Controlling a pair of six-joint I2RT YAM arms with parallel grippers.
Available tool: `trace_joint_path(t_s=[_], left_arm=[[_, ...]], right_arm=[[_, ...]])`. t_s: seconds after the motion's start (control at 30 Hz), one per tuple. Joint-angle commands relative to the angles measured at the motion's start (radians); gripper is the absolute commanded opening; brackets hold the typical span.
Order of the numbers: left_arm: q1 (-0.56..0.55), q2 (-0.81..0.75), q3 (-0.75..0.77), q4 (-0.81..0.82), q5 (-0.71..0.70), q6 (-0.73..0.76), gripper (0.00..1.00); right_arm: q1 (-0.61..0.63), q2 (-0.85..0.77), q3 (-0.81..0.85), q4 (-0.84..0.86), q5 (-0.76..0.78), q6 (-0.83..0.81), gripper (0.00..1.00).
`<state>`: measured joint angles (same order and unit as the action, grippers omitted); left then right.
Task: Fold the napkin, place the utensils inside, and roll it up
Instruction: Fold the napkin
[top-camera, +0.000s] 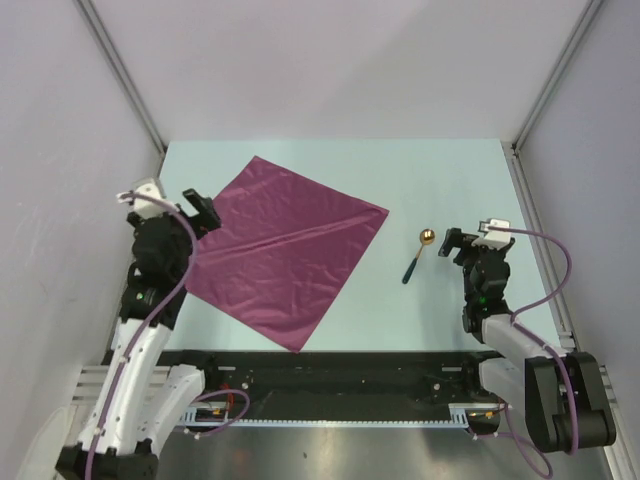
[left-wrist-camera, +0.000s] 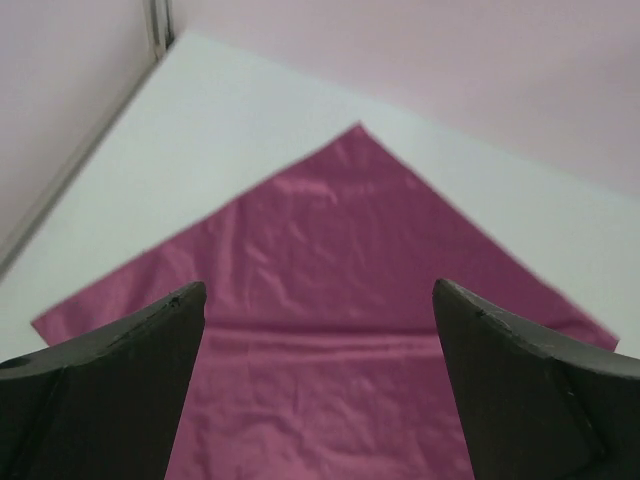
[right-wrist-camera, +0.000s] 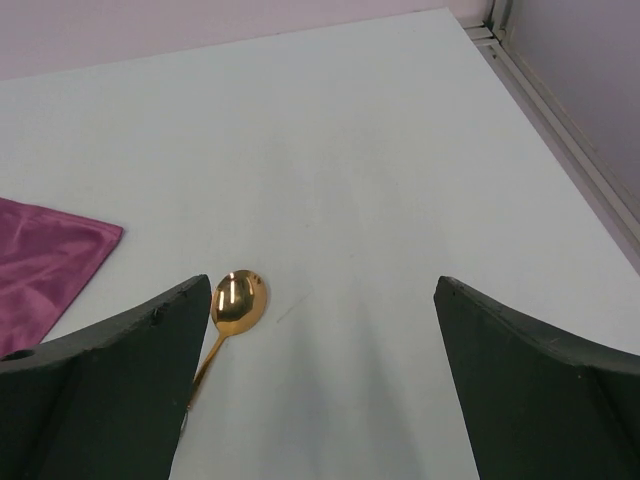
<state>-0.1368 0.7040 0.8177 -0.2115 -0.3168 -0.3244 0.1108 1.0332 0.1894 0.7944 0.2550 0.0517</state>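
The magenta-purple napkin (top-camera: 280, 250) lies flat and unfolded on the pale table, turned like a diamond, with a crease across its middle. It fills the lower middle of the left wrist view (left-wrist-camera: 330, 300). My left gripper (top-camera: 203, 212) is open and empty above the napkin's left corner (left-wrist-camera: 318, 300). The spoon (top-camera: 417, 254) with its gold bowl and dark handle lies right of the napkin. My right gripper (top-camera: 452, 243) is open and empty just right of the spoon. In the right wrist view the gold bowl (right-wrist-camera: 238, 298) sits beside the left finger (right-wrist-camera: 110, 390), and the napkin's right corner (right-wrist-camera: 50, 265) shows.
The table's right edge has a metal rail (top-camera: 540, 240). Pale walls close the back and sides. A black bar with cables (top-camera: 340, 385) runs along the near edge between the arm bases.
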Motion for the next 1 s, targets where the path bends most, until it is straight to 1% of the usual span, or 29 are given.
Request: trace_joint_path(t_s=[0.0,0.07,0.1,0.13,0.23,0.27,0.3,0.33,0.37,0.4,0.43,0.47,0.5,0.53,0.57,0.6,0.63,0.67,0.7,0.73,0.77,0.8,0.83,0.87,0.97], left_arm=[[-0.052,0.069,0.012,-0.083,0.045,-0.018,0.99],[-0.134,0.115,0.035,-0.074,0.009,-0.001,0.98],[-0.168,0.132,0.058,-0.06,-0.036,0.005,0.99],[-0.235,0.15,0.072,-0.054,-0.057,0.018,0.98],[-0.34,0.251,0.127,-0.014,-0.071,0.024,0.98],[-0.365,0.305,0.158,-0.005,-0.073,0.025,0.98],[-0.391,0.342,0.176,0.013,-0.085,0.037,0.98],[-0.441,0.376,0.195,0.021,-0.097,0.045,0.98],[-0.469,0.45,0.237,0.026,-0.111,0.054,0.98],[-0.493,0.491,0.263,0.04,-0.119,0.071,0.98],[-0.538,0.533,0.291,0.046,-0.113,0.076,0.98],[-0.556,0.637,0.355,0.047,-0.104,0.079,0.97],[-0.593,0.691,0.395,0.047,-0.088,0.087,0.97],[-0.61,0.762,0.441,0.037,-0.053,0.09,0.96],[-0.627,0.823,0.545,0.025,-0.038,0.094,0.95],[-0.654,0.962,0.604,0.012,-0.019,0.11,0.93],[-0.664,1.029,0.662,-0.026,-0.008,0.116,0.91],[-0.672,1.093,0.789,-0.049,-0.001,0.119,0.88],[-0.678,1.23,0.852,-0.078,0.011,0.12,0.84],[-0.679,1.288,0.915,-0.122,0.024,0.119,0.81],[-0.679,1.349,1.03,-0.141,0.057,0.108,0.77],[-0.679,1.397,1.078,-0.152,0.073,0.102,0.77],[-0.681,1.48,1.122,-0.16,0.091,0.097,0.75],[-0.682,1.511,1.196,-0.167,0.116,0.091,0.72],[-0.681,1.601,1.271,-0.143,0.128,0.085,0.69]], right_arm=[[0.007,-0.054,0.018,0.016,0.012,0.005,1.0],[0.007,-0.071,0.027,-0.006,0.024,0.029,1.0],[0.009,-0.091,0.03,-0.015,0.032,0.04,1.0],[0.007,-0.102,0.035,-0.023,0.038,0.049,1.0],[0.009,-0.15,0.051,-0.075,0.032,0.076,1.0],[0.007,-0.16,0.082,-0.143,0.077,0.162,1.0],[0.003,-0.188,0.108,-0.203,0.099,0.21,1.0],[-0.003,-0.197,0.14,-0.269,0.107,0.255,1.0],[-0.013,-0.205,0.197,-0.388,0.101,0.298,1.0],[-0.029,-0.212,0.229,-0.444,0.087,0.309,1.0],[-0.042,-0.225,0.252,-0.528,0.029,0.3,0.99],[-0.054,-0.229,0.266,-0.541,-0.006,0.265,1.0],[-0.077,-0.234,0.272,-0.54,-0.041,0.254,1.0],[-0.086,-0.245,0.271,-0.537,-0.093,0.254,1.0],[-0.094,-0.249,0.268,-0.541,-0.111,0.26,1.0],[-0.103,-0.255,0.269,-0.541,-0.128,0.267,1.0],[-0.129,-0.266,0.274,-0.563,-0.169,0.273,1.0],[-0.14,-0.268,0.278,-0.573,-0.186,0.281,1.0],[-0.146,-0.277,0.289,-0.587,-0.209,0.296,1.0],[-0.157,-0.282,0.292,-0.603,-0.244,0.304,1.0],[-0.158,-0.294,0.292,-0.606,-0.278,0.309,1.0],[-0.158,-0.301,0.292,-0.61,-0.296,0.318,1.0],[-0.158,-0.306,0.291,-0.621,-0.319,0.32,1.0],[-0.158,-0.315,0.291,-0.63,-0.322,0.324,1.0],[-0.16,-0.323,0.292,-0.662,-0.33,0.323,0.99]])
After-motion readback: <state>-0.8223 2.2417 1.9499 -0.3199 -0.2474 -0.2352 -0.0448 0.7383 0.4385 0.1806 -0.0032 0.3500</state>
